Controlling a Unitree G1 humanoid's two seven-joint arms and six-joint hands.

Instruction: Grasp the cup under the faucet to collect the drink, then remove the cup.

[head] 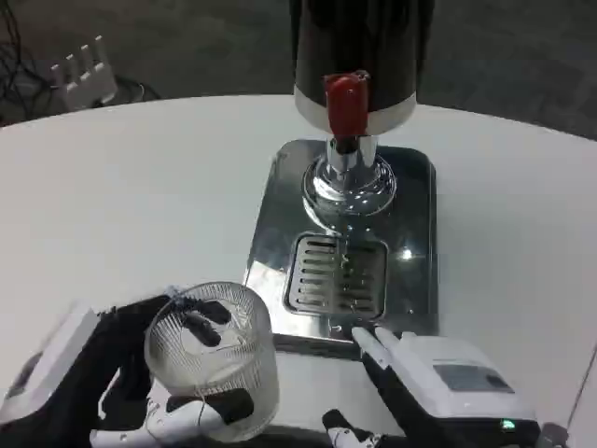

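Note:
A clear ribbed plastic cup (216, 359) is held above the near left of the table, in front of the dispenser's base. My left hand (140, 373) wraps around it, black fingers showing through the cup wall and a white thumb across its near side. The cup looks empty. The dispenser has a black body (359, 47), a red tap lever (346, 101) and a chrome spout (350, 177) above a slotted drip grille (336, 275). My right hand (438, 383) sits at the near right by the base's front edge, fingers stretched toward the grille, holding nothing.
The shiny steel base plate (410, 196) lies mid-table, with white tabletop (140, 187) around it. Beyond the table's far edge, a white object (84, 70) and cables lie on the dark floor.

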